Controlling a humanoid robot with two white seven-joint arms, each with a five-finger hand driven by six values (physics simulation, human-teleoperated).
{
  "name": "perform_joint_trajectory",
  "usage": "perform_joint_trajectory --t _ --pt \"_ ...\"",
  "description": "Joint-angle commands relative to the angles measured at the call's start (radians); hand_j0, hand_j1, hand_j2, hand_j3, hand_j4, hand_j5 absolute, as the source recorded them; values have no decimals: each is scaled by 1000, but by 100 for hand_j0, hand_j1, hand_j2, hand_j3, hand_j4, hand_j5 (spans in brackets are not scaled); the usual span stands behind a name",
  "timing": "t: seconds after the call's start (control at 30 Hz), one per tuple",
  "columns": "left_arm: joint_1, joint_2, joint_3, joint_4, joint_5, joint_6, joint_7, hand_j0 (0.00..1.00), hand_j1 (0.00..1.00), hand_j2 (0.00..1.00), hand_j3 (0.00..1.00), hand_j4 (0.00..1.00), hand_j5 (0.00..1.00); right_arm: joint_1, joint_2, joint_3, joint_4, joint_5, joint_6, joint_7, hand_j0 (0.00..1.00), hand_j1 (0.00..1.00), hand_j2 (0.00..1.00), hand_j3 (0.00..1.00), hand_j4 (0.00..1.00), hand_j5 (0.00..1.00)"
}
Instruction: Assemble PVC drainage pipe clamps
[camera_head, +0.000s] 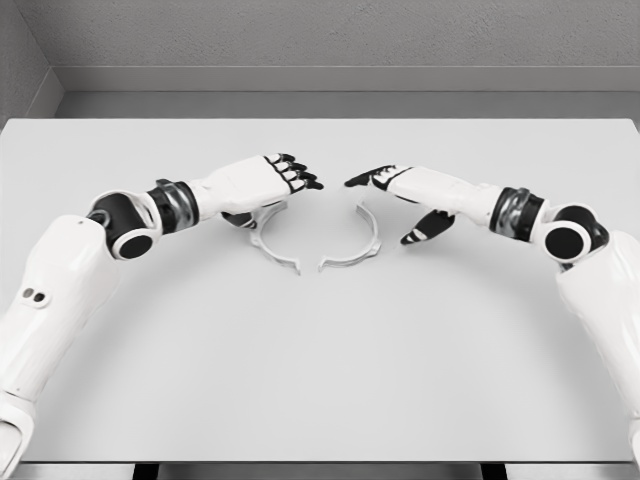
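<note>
Between both hands, clamp halves (272, 243) (357, 243) lie apparently apart mid-table (320, 380).

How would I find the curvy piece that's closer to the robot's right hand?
Look at the middle of the white table, between the two hands. Two thin, pale half-rings lie there, facing each other like brackets. Yours is the right clamp half, just beside the right hand; the left clamp half is partly under the left hand.
</note>
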Motion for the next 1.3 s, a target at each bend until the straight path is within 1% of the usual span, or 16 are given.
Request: perform_joint_trajectory --t 0.0,0.1,0.17,0.37,0.43,0.53,0.63,0.7,0.73,0.77,0.8,0.83,0.93,1.0,1.1,1.27 --pt "0 -18 -1 -2 7 2 1 100 100 100 100 100 100 0 -4 -8 3 -8 3 0 100 100 100 100 100 100" --pt "0 -19 1 -2 7 2 1 100 100 100 100 100 100 -11 -6 -9 53 -8 3 0 100 100 100 100 100 100" --pt "-2 -26 -1 -4 7 2 -1 100 100 100 100 100 100 -11 -16 -9 67 -8 3 0 100 100 100 100 100 100" --pt "-9 -32 -1 -4 7 2 -1 100 100 100 100 100 100 -11 -16 -9 72 -7 3 0 100 100 100 100 100 100" --pt "-8 -33 -1 -4 7 2 -1 100 100 100 100 100 100 -12 -13 -37 93 -5 3 0 100 100 100 100 100 100" --pt "-8 -44 -1 -4 7 2 -1 100 100 100 100 100 100 -20 -6 -40 99 -5 3 0 100 100 100 100 100 100" --pt "-32 -27 12 1 -3 2 -1 100 100 100 100 100 100 -28 -4 -40 101 -5 3 0 100 100 100 100 100 100" --pt "-51 51 18 4 -3 2 -1 100 100 100 100 100 100 -37 0 -37 103 -5 3 0 100 100 100 100 100 100" --pt "-61 83 19 4 -1 2 -1 100 100 100 100 100 100 -46 16 -35 119 -5 3 0 100 100 100 100 100 100" --pt "-61 134 47 4 1 2 1 100 100 100 100 100 100 -66 39 -31 165 -2 3 0 100 100 100 100 100 100" --pt "-58 157 68 4 4 2 1 100 100 100 100 100 100 -80 56 -31 195 3 3 0 100 100 100 100 100 100" --pt "-58 181 73 2 10 2 1 100 100 100 100 100 100 -87 73 -31 218 4 3 0 100 100 100 100 100 100" --pt "-38 238 114 -5 42 2 1 100 100 100 100 100 100 -103 102 -31 251 6 3 0 100 100 100 100 100 100" --pt "-28 254 130 -8 79 2 1 100 100 100 100 100 100 -112 112 -31 270 21 3 0 100 100 100 100 100 100" --pt "-17 255 142 -22 88 2 1 100 100 100 100 100 100 -114 120 -29 273 21 3 0 100 100 100 100 100 100" --pt "-14 260 159 -24 102 2 1 100 100 100 100 100 100 -120 134 -8 277 22 3 0 100 100 100 100 100 100"
